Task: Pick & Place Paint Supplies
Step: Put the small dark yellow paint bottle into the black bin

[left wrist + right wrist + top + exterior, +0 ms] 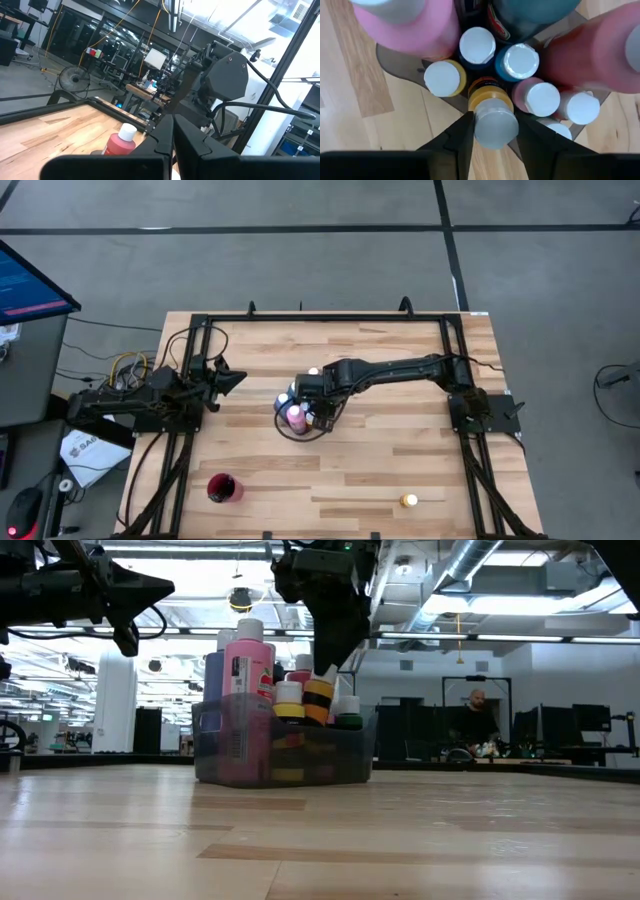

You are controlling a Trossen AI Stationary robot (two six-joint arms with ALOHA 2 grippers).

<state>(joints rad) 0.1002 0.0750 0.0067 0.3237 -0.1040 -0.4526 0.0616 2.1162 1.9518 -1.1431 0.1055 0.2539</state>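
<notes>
**Yellow bottle between the right fingers at the container**

Wooden tabletop [320,840] fills the foreground of the low view, and near its middle stands a smoky clear container [285,750] packed with paint bottles. Biggest among them is a tall pink bottle [243,665] with a pale cap, at the container's side. Over the container hangs the right gripper [492,125], reaching in from the right arm's base at the table's right edge; its fingers [462,132] sit on either side of a small yellow bottle [490,102] with a grey cap, held at the container's rim and slightly above its neighbours. Around it the wrist view shows white-capped bottles packed close: another yellow one [442,77], a blue one [520,62] and a pink one [540,97]. Waiting at the table's left edge, the left gripper [225,378] has its fingers pressed together on nothing. A red cup [223,488] stands near the front edge, and a lone yellow bottle [408,500] lies well apart toward the front right
</notes>
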